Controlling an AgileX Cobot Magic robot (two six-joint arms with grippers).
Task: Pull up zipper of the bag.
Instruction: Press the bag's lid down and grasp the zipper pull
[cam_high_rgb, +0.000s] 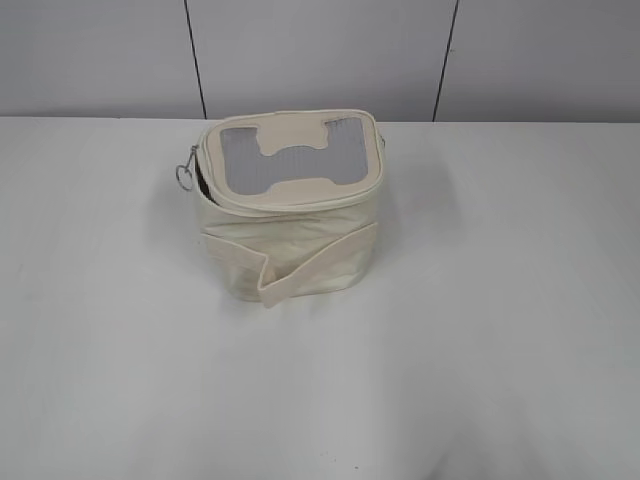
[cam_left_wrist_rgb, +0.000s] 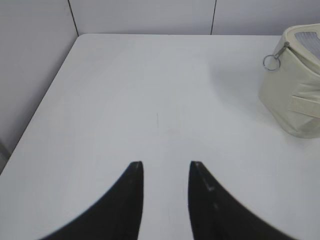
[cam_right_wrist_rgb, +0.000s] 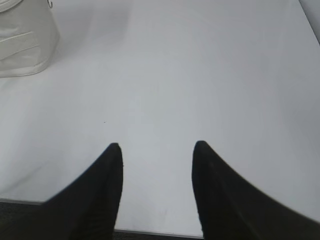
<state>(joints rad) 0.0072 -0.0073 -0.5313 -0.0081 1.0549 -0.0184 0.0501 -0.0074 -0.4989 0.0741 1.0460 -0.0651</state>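
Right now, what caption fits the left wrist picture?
Open left gripper hovers over the white table, far from the cream bag.

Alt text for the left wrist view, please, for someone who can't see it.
A cream bag stands at the right edge of a white table, a metal ring hanging from its zipper. The open left end effector hovers over bare tabletop, well short of it.

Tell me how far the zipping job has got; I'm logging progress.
Nothing looks done yet: the bag shows a dark gap under its lid at the left corner, where the ring pull hangs untouched. Nothing is in hand: the left gripper and right gripper are open over the bare table, apart from the bag. Reaching, gripping the pull and closing the zipper all remain.
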